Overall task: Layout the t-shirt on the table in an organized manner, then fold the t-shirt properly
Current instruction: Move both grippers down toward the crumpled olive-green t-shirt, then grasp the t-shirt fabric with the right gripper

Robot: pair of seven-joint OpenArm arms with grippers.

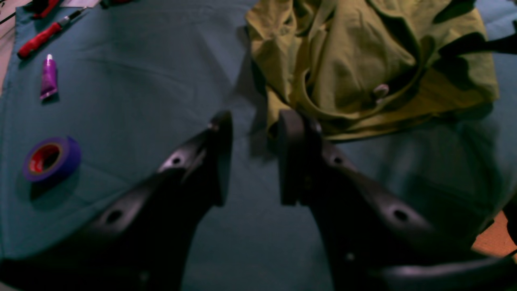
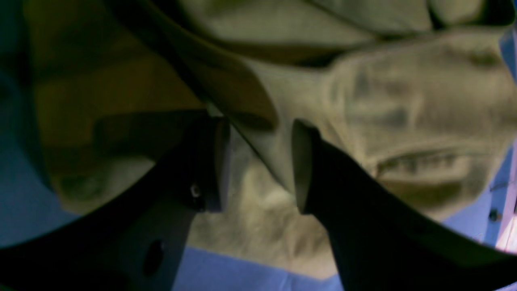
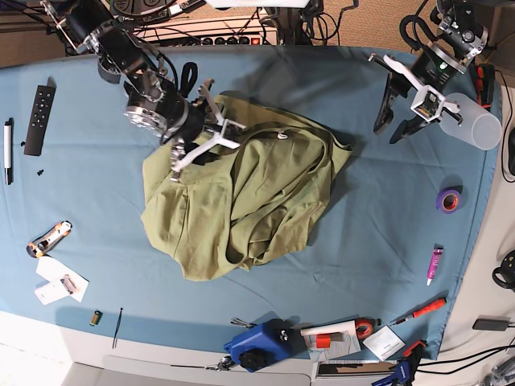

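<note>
The right claw has its two black fingers apart, and it sits low over the big soft olive-green cotton t-shirt. A fold of the green cloth lies below the fingers, but they do not squeeze it. In the base view this right claw is at the far edge of the shirt, near the neck. The left claw also has its fingers apart and holds nothing. It hangs above bare blue cloth, with the edge of the shirt just past its fingertips. In the base view the left claw is well apart from the shirt. The shirt lies bunched and wrinkled in a heap near the middle of the wide counter covered in light-blue cloth. It is not flat, and parts of it are folded over each other. A small white tag shows at the neck. Near the left claw lie a round roll of purple tape, a small purple tube and a red-handled screwdriver. A clear plastic cup lies on its side by the counter's edge.
</note>
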